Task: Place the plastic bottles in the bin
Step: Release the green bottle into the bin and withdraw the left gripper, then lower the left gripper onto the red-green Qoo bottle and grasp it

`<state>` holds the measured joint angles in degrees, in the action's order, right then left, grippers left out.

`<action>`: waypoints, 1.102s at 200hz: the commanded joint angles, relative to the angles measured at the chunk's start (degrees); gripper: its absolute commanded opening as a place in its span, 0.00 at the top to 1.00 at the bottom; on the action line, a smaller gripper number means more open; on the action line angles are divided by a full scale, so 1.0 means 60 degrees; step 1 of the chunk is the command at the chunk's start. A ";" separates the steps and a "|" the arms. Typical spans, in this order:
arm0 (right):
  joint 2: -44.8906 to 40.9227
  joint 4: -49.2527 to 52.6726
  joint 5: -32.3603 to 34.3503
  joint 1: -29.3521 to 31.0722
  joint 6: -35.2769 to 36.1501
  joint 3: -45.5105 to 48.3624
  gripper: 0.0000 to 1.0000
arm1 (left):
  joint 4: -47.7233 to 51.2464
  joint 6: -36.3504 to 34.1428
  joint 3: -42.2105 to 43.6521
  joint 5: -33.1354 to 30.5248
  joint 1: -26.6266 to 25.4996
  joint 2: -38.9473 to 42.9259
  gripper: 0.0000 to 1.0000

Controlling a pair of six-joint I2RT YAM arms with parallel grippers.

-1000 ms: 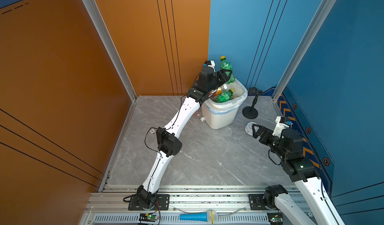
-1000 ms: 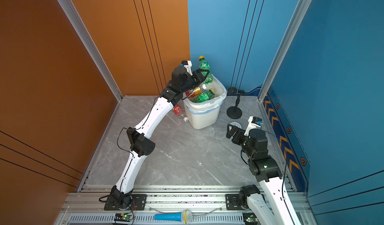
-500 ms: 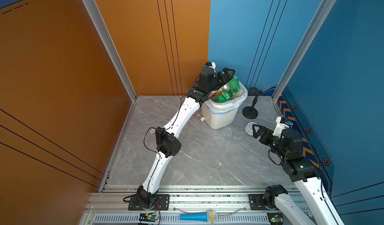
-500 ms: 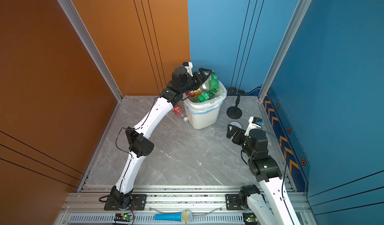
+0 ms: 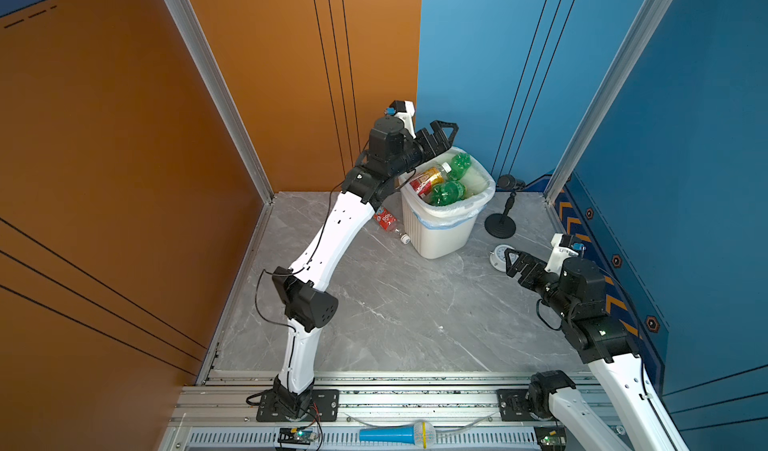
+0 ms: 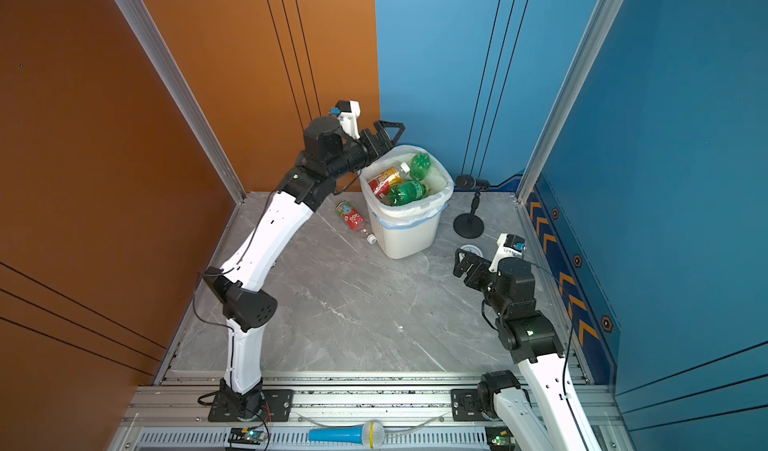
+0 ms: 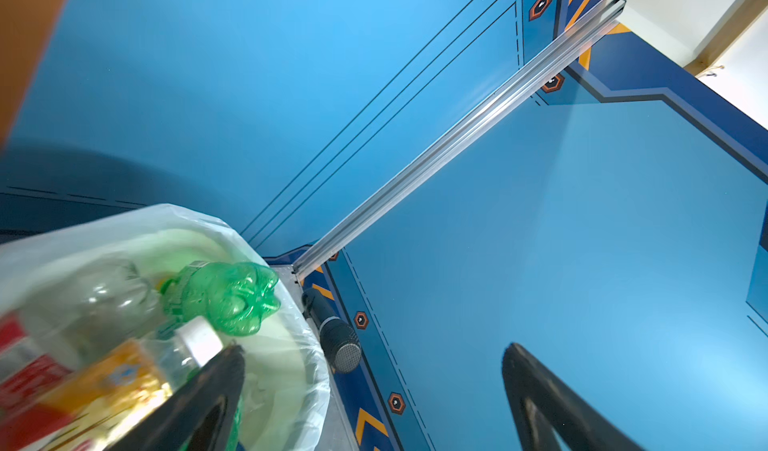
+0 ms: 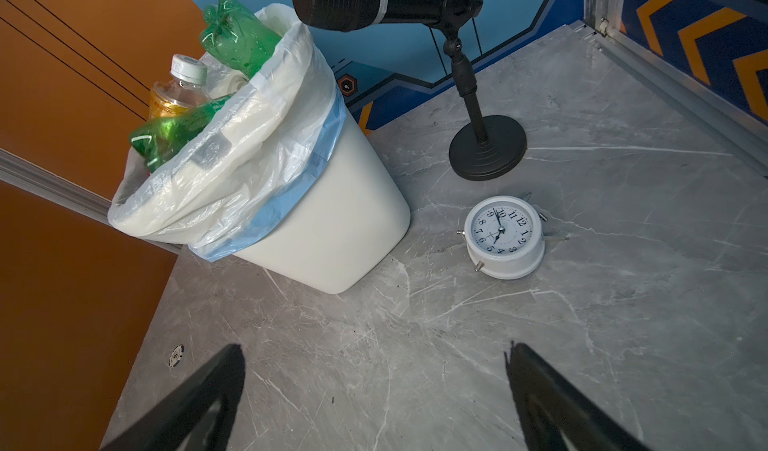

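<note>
The white bin point(image 5: 440, 228) point(image 6: 409, 232) point(image 8: 332, 237) stands by the back wall, lined with a translucent bag. Plastic bottles fill it to the rim: a green one base-up point(image 5: 460, 165) point(image 7: 232, 299), another green one point(image 5: 446, 192) and a red-and-yellow-labelled one point(image 5: 426, 180). One red-labelled bottle point(image 5: 384, 220) point(image 6: 351, 216) lies on the floor left of the bin, partly behind my left arm. My left gripper point(image 5: 446, 137) point(image 7: 372, 348) hangs open and empty over the bin's back-left rim. My right gripper point(image 5: 512, 264) point(image 8: 375, 346) is open and empty above bare floor, right of the bin.
A black microphone stand point(image 5: 500, 224) point(image 8: 486, 149) stands right of the bin. A white alarm clock point(image 5: 498, 255) point(image 8: 503, 237) lies face-up in front of it, just past my right gripper. A blue microphone point(image 5: 395, 433) lies on the front rail. Walls close in behind.
My left gripper has opened and let go of the green bottle it held above the bin. That bottle dropped and now rests base-up among the others. The right arm has not moved.
</note>
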<state>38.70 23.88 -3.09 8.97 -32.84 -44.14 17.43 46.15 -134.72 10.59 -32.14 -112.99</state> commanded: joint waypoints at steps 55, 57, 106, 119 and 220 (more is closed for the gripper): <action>0.0292 0.0310 -0.0058 -0.0102 0.0127 -0.0142 0.00 | 0.0109 -0.1733 0.6954 -0.2380 0.1155 0.3972 0.02; 0.0293 0.0312 -0.0056 -0.0111 0.0145 -0.0139 0.00 | 0.0112 -0.1731 0.7053 -0.2391 0.1205 0.4006 0.02; 0.0487 0.0320 -0.0035 -0.0104 0.0084 -0.0180 0.00 | 0.0385 -0.1368 0.8132 -0.1777 0.2072 0.3160 0.02; 0.0473 0.0327 -0.0017 -0.0104 0.0054 -0.0202 0.00 | 0.0411 -0.1299 0.7954 -0.1745 0.2081 0.2679 0.04; 0.0473 0.0432 -0.0071 -0.0107 0.0229 -0.0280 0.00 | 0.0581 -0.0720 0.5763 -0.1398 0.2164 -0.0787 0.08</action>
<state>41.52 25.10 -3.05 8.60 -32.82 -44.21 20.08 40.64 -95.83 0.73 -19.40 -115.26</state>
